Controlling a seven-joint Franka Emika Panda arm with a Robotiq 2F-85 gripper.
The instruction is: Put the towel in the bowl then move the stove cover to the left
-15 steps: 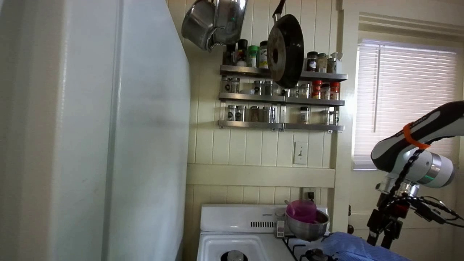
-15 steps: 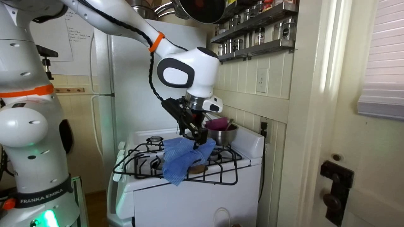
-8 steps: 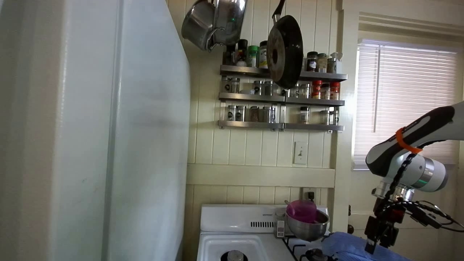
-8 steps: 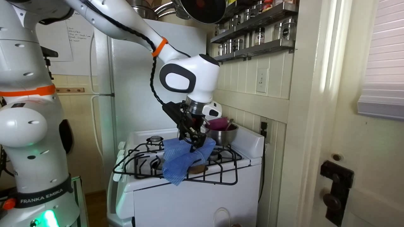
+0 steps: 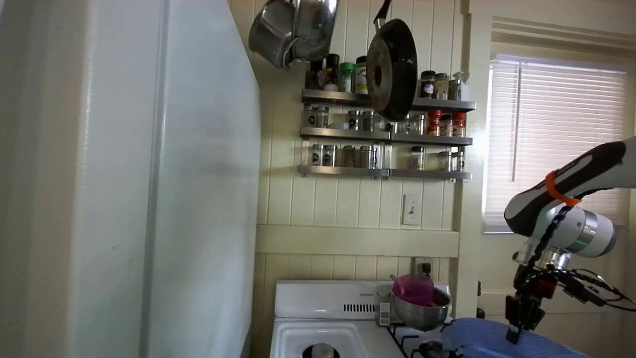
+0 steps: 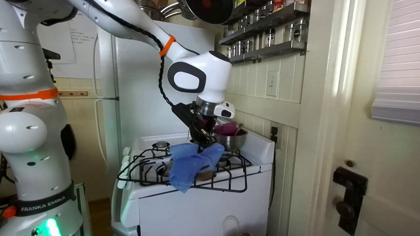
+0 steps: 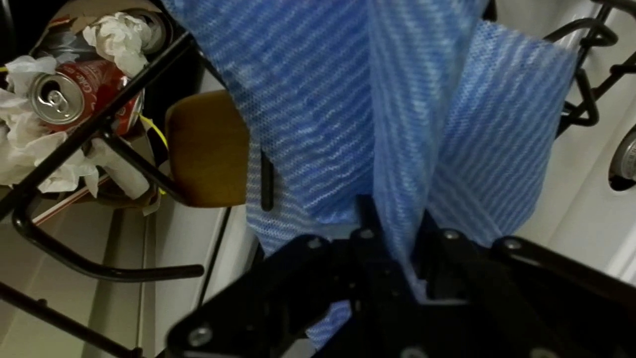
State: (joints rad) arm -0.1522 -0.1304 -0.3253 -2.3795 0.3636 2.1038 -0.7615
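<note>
The blue striped towel (image 7: 318,114) drapes over the black wire stove cover (image 6: 245,178), part of it hanging past the front bar in an exterior view. My gripper (image 7: 396,208) is shut on a bunched fold of it, which rises between the two fingers in the wrist view. In an exterior view the gripper (image 5: 514,334) points down into the towel (image 5: 482,338). The metal bowl (image 6: 231,143) stands at the back of the stove beside the gripper, with a pink container (image 5: 413,289) inside. Much of the stove cover is hidden under the towel.
A brown wooden piece (image 7: 208,149) lies by the towel under the cover's bars. Below the stove edge is a bin of rubbish with a red can (image 7: 94,84). The stove's white back panel (image 5: 323,301), wall and spice shelves (image 6: 262,52) stand behind; a fridge (image 6: 164,82) rises beyond.
The jaws have closed on the towel. My gripper first went down, then rose slightly, lifting the pinched fold a little.
</note>
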